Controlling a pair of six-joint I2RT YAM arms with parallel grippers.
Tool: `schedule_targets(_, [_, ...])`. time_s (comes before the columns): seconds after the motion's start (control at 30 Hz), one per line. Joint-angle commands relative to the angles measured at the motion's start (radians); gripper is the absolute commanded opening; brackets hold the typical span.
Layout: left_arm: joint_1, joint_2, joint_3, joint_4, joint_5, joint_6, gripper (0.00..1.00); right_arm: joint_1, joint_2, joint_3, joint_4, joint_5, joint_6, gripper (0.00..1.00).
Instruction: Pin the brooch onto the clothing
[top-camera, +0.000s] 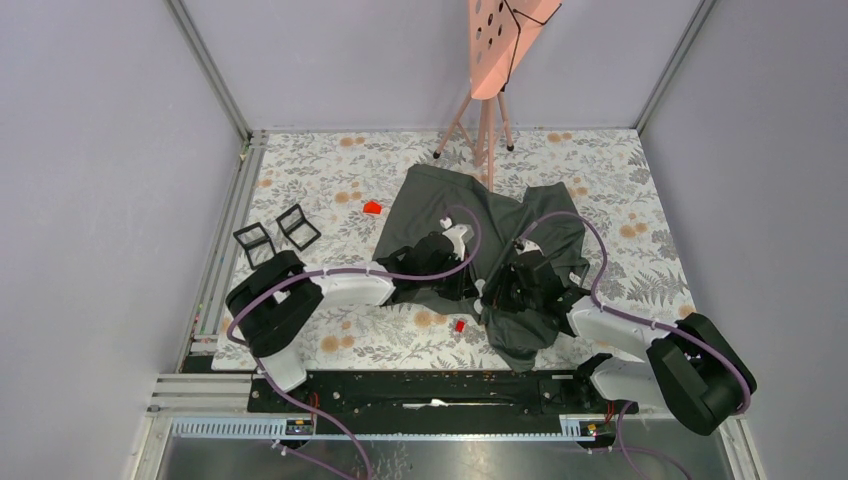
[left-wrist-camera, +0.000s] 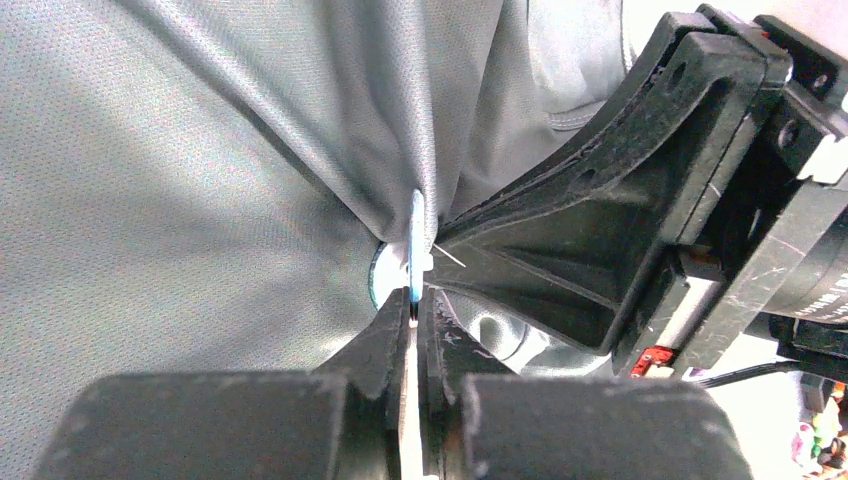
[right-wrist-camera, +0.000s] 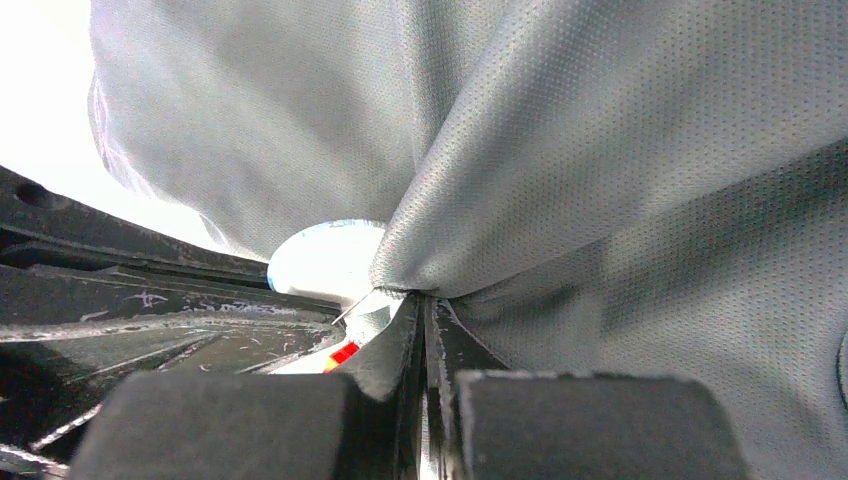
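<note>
Black-and-white arms (top-camera: 355, 288), purple cables (top-camera: 345, 271), scuffed black fingers (left-wrist-camera: 385, 340)

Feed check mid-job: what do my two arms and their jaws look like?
Left arm and right arm: white links with bulky black joint housings, and a mauve cable looping along each. The jaws are black, wedge-shaped and scuffed.

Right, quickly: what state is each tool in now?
Left tool: closed, holding the brooch.
Right tool: closed, pinching a fold of the shirt.
</note>
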Motion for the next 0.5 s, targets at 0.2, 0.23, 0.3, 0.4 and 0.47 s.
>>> schedule_targets(0.2, [0.088, -0.010, -0.021, 0.198, 0.240, -0.052, 0.00, 0.006, -0.194, 0.035, -0.145, 0.042, -0.092, 0.31])
schedule_targets(0.23, [0.098, -0.006, -0.023, 0.195, 0.260, -0.046, 0.00, 0.005, -0.229, 0.044, -0.203, 0.057, -0.114, 0.36])
schedule_targets(0.3, [0.118, 0.000, -0.021, 0.195, 0.305, -0.033, 0.00, -0.009, -0.294, 0.054, -0.281, 0.071, -0.160, 0.43])
schedule_targets(0.4, [0.141, 0.006, -0.019, 0.204, 0.379, -0.011, 0.00, -0.059, -0.367, 0.031, -0.307, 0.015, -0.230, 0.52])
schedule_targets(0.47, [0.149, 0.008, -0.012, 0.186, 0.416, 0.018, 0.00, -0.097, -0.383, 0.012, -0.290, -0.054, -0.260, 0.56])
